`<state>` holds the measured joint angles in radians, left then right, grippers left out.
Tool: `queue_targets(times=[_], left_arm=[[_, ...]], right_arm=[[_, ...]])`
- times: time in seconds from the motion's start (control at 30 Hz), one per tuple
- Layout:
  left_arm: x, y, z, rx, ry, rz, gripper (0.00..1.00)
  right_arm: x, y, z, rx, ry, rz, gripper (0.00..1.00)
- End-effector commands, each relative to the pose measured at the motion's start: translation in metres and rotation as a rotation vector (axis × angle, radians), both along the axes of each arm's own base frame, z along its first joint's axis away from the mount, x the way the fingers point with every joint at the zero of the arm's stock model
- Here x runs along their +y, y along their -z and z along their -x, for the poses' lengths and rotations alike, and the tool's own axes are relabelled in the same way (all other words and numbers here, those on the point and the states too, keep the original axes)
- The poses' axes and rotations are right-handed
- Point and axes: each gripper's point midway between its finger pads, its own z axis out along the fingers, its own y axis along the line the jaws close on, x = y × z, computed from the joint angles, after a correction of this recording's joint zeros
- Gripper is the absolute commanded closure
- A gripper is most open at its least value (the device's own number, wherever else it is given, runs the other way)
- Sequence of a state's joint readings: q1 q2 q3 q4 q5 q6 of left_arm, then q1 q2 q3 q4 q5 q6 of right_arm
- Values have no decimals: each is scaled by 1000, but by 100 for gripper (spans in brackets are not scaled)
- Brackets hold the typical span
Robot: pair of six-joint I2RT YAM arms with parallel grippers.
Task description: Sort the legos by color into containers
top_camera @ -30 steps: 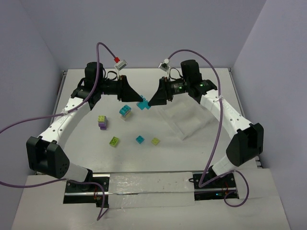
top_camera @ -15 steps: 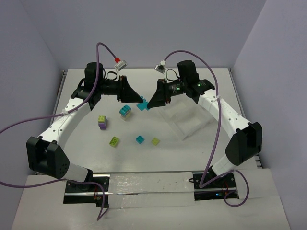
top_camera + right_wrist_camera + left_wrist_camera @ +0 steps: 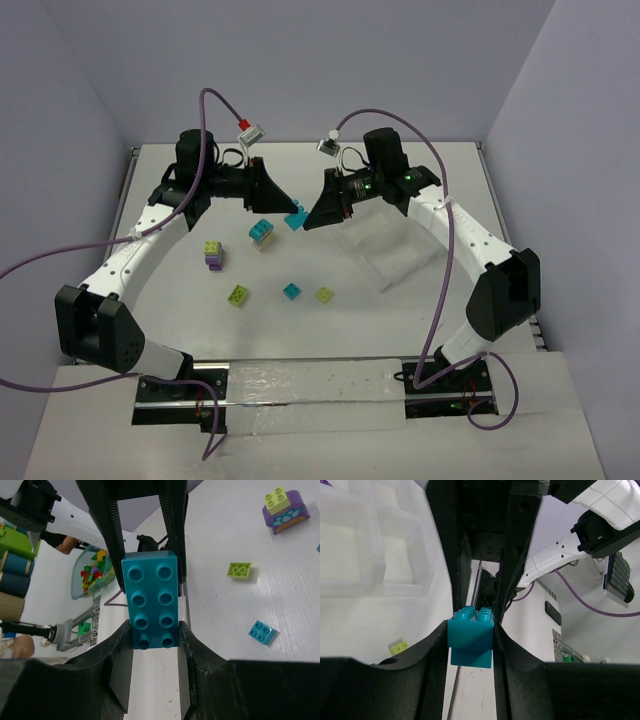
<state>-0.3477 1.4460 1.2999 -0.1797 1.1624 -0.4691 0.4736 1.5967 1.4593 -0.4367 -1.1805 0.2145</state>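
On the white table (image 3: 400, 320) the two arms reach in from either side and meet nose to nose over its far middle. The clear tray (image 3: 385, 255) lies right of centre, just beside that meeting point, and the right arm crosses above its far edge.

The left gripper (image 3: 291, 211) and right gripper (image 3: 308, 219) face each other, tips nearly touching, each clamped narrowly on the cyan brick (image 3: 296, 219) held in the air between them. The right wrist view shows a two-by-four studded face toward the camera, its long axis running out along the fingers toward the left gripper. The left wrist view shows studs pointing away toward the right gripper, with a second cyan layer beneath. I cannot tell whether this is one piece or two joined.

Loose pieces lie nearer the arm bases:
- a cyan-on-cream pair (image 3: 261, 232), close under the left gripper;
- a lime-on-purple pair (image 3: 214, 253), further left;
- a lime brick (image 3: 239, 294), a small cyan one (image 3: 292, 291) and a paler lime one (image 3: 324, 294), in a row, apart from each other.

Off the table, the right wrist view shows a bin (image 3: 95, 572) of mixed bricks.
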Motion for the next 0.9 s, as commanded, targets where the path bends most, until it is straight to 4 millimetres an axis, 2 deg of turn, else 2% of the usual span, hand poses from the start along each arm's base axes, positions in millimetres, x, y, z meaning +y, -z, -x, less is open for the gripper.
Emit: queue_targets(times=[0.0,0.07,0.3,0.37,0.4,0.43,0.47,0.5,0.7,0.87], left_arm=[[0,-13,3,-78,11,28,100],[0,-13,2,-78,11,28,100],[1,-11,2,-82,1,22,98],[1,-10,2,-72,0,16,53],[1,-9,2,-67,2,13,33],[1,-8,3,-61,5,12,18],[2,-6,4,-55,9,10,7],[2,-4,6,-48,14,9,1],[4,14,9,-20,18,-22,1],[3,22,11,7,28,-17,9]], right_arm=[[4,-14,1,-38,-15,-28,79],[5,-13,0,-38,-9,-27,98],[4,-14,-4,-46,21,-27,100],[3,-14,-7,-55,40,-23,100],[2,-14,-7,-58,46,-22,100],[1,-14,-8,-59,51,-24,100],[-1,-15,-10,-59,59,-28,100],[-2,-17,-11,-62,66,-32,100],[-10,-23,-16,-63,90,-51,100],[-13,-24,-17,-57,90,-58,100]])
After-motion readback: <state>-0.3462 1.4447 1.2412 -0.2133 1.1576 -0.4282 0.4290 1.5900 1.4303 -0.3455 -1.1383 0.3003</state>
